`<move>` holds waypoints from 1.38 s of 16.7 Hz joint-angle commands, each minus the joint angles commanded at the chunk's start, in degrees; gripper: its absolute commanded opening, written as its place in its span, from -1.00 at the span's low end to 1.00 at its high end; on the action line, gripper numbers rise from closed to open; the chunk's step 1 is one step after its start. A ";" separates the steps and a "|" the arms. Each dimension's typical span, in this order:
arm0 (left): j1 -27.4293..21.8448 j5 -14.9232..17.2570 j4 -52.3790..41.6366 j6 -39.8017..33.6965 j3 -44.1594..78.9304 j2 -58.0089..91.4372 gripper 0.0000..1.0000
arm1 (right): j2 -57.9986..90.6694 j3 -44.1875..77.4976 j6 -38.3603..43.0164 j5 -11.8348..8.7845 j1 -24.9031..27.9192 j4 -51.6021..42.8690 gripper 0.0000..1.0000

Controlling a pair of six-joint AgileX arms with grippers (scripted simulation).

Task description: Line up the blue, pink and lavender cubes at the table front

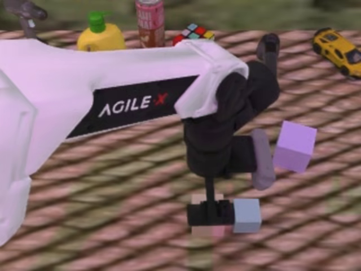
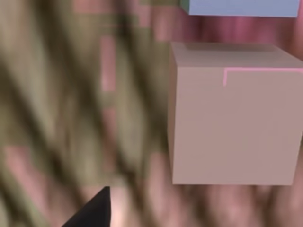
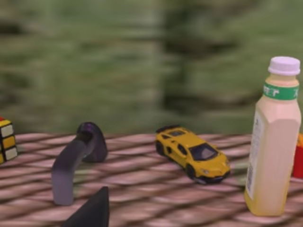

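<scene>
Pink cube [image 1: 207, 214], mostly hidden in the top view: the left arm's tool [image 1: 210, 213] sits right over it at the desk front, black finger parts covering its middle, pale pink corners showing above and below. Left wrist view gives what the top view hides: the pink cube [image 2: 236, 125] stands flat on the desk, one full face clear, one dark fingertip [image 2: 92, 213] at the edge, off the cube's face in that picture. Can't tell from either view whether the tool is clamped on the cube or loose around it.

Blue cube [image 1: 247, 215] stands just off the pink cube's right side in the top view, same row at the front; the left wrist view catches only a strip of it [image 2: 244, 7] past the pink one. Lavender cube [image 1: 295, 145] stands apart, further back and to the right, not in the row, just beside a dark curved grey object [image 1: 263, 158].

Desk [image 1: 113, 197] is reddish-brown woven with green blotches. Back edge: yellow bottle with green cap [image 1: 100, 34], red can [image 1: 150, 21], puzzle cube [image 1: 193, 34], yellow toy car [image 1: 338, 52].

Right tool isn't visible in the top view; its wrist view shows a dark finger tip [image 3: 92, 213], the toy car, a curved grey piece [image 3: 75, 161] and a cream bottle with white cap [image 3: 274, 142], which the top view doesn't show.
</scene>
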 joint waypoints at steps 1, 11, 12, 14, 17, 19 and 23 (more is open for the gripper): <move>0.36 -0.04 0.34 -0.24 -0.52 -0.56 1.00 | 0.56 0.57 -0.33 -0.04 0.15 -0.38 1.00; 18.32 -1.15 19.18 -12.55 -30.96 -38.10 1.00 | 39.19 33.38 -17.69 0.04 5.94 -21.68 1.00; 20.96 -1.27 22.04 -14.46 -35.91 -44.32 1.00 | 45.76 38.09 -20.21 0.07 6.76 -24.91 1.00; 26.35 -1.49 27.93 -18.42 -46.20 -57.14 1.00 | 59.41 47.57 -25.33 0.10 8.43 -31.55 1.00; 34.06 -1.72 36.84 -24.28 -61.17 -75.89 1.00 | 78.85 61.20 -32.84 0.05 10.96 -41.34 1.00; 38.51 -1.72 42.44 -27.83 -69.95 -87.01 1.00 | 90.00 69.69 -37.52 0.00 12.55 -47.34 1.00; 45.60 -1.37 52.66 -34.05 -83.13 -104.33 1.00 | 108.16 84.68 -45.49 -0.02 15.25 -57.11 1.00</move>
